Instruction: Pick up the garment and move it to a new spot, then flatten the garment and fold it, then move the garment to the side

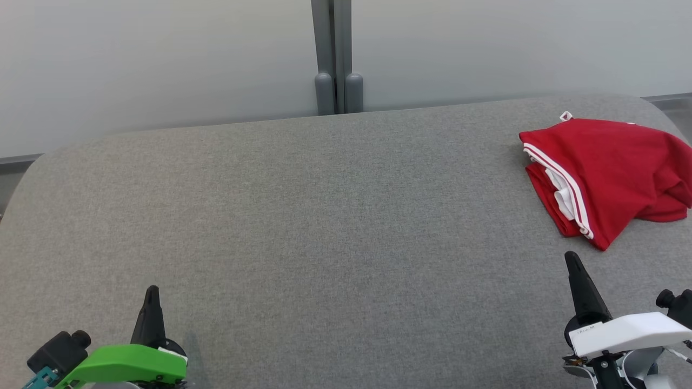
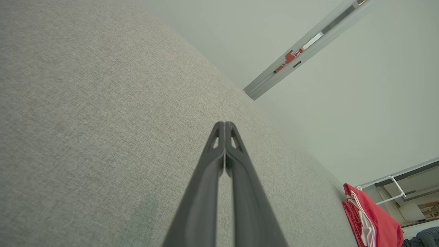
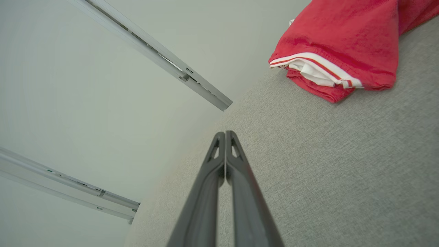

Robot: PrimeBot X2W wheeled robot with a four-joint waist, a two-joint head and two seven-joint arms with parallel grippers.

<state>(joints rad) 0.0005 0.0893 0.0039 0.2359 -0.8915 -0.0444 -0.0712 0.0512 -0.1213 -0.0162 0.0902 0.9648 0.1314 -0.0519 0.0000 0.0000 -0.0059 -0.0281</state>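
Across the lower frame, table (image 1: pixel 324 227): a grey fabric-covered top with rounded far corners took up most of the head view.
Wall (image 1: pixel 162 54): pale and plain, it ran along the top of the frame behind the table.
Post (image 1: pixel 334 54): a grey upright stood at the top centre, against the wall, meeting the table's far edge.
Garment (image 1: pixel 605 173): red cloth with white stripes along a hem lay bunched in loose folds at the right of the head view, on the table near its far right corner. It sat at the lower right of the left wrist view (image 2: pixel 374 219) and at the upper right of the right wrist view (image 3: pixel 343 44).
Right gripper (image 1: pixel 570 256): at the lower right, under a white housing, it pointed up the frame, near the garment's lower tip but apart from it. Its two dark fingers were pressed together with nothing between them (image 3: pixel 225 133).
Left gripper (image 1: pixel 153 290): at the lower left, under a green housing, well apart from the garment. Its fingers were clenched tip to tip on nothing, above bare table (image 2: pixel 224 124).
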